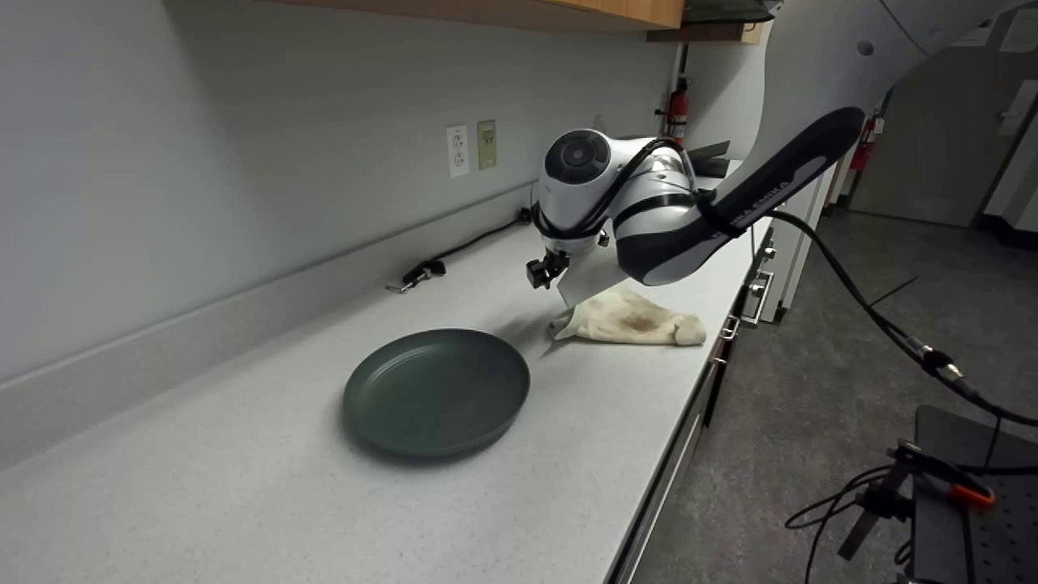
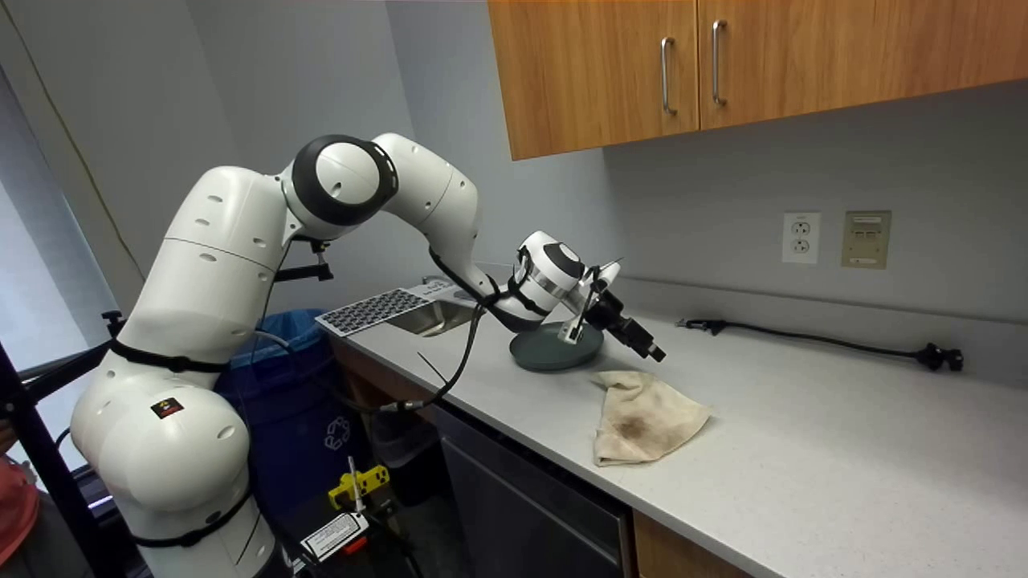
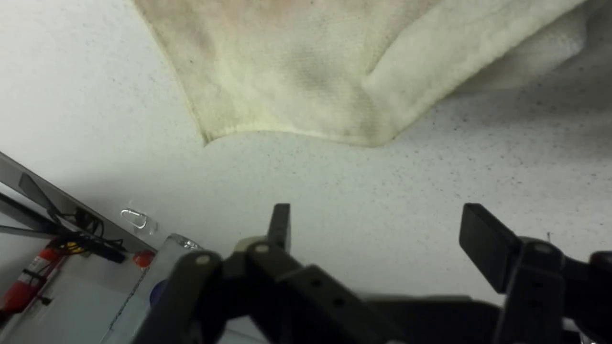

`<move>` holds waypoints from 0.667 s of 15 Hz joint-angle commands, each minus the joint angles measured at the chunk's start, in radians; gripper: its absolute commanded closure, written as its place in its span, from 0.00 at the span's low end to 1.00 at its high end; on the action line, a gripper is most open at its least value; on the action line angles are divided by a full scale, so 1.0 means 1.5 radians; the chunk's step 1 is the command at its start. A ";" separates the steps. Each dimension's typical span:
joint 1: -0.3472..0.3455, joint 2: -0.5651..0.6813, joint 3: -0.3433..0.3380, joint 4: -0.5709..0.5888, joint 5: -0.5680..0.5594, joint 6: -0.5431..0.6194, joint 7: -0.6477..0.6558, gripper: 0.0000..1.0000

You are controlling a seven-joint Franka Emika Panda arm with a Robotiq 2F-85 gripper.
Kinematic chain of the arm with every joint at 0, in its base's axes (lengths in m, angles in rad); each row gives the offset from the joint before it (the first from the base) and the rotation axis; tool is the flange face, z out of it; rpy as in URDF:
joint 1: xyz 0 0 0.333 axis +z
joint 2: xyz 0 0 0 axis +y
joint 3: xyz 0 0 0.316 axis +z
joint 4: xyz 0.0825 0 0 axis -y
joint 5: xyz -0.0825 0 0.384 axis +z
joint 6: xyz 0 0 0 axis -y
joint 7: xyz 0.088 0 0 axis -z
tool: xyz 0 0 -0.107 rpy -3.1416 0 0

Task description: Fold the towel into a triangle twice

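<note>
Robotiq gripper [image 3: 380,234]: spread wide and holding nothing; the wrist view shows only speckled countertop [image 3: 354,181] between its fingers [image 3: 490,251], a gap that would suit taking cloth in

Gripper's station: tilted over the countertop just beside the towel's edge, seemingly not touching it; probably placed there to get at that edge from outside, though its height is hard to judge

Panda arm [image 2: 426,189]: extends over the counter's front edge, wrist angled downward, presumably so the fingers can work low

Cream-beige towel [image 3: 291,81]: lies wrinkled on the countertop ahead of the fingers, near the counter's front edge in both exterior views

Pointed corner [image 3: 208,126]: on the towel edge facing the fingers, a likely place to pinch

Folded-over flap [image 3: 435,67]: overlaps another layer of cloth; with the towel's rough wedge outline, a first fold may be made or half made, but the wrinkles leave that uncertain

Next move: likely a low, gentle pinch; the thin cloth could slip, or drag along whole

Dark green round plate [image 1: 438,397]: near the towel but apart from it, apparently no part of the folding

Black cable [image 2: 827,340]: along the backsplash [image 2: 883,315], well apart from the towel, where it should not snag the fold
</note>
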 commanded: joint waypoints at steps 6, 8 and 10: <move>-0.086 -0.067 0.131 -0.059 0.022 -0.016 -0.134 0.00; -0.093 -0.073 0.144 -0.065 0.046 -0.033 -0.161 0.00; -0.088 -0.110 0.146 -0.118 0.049 -0.044 -0.166 0.00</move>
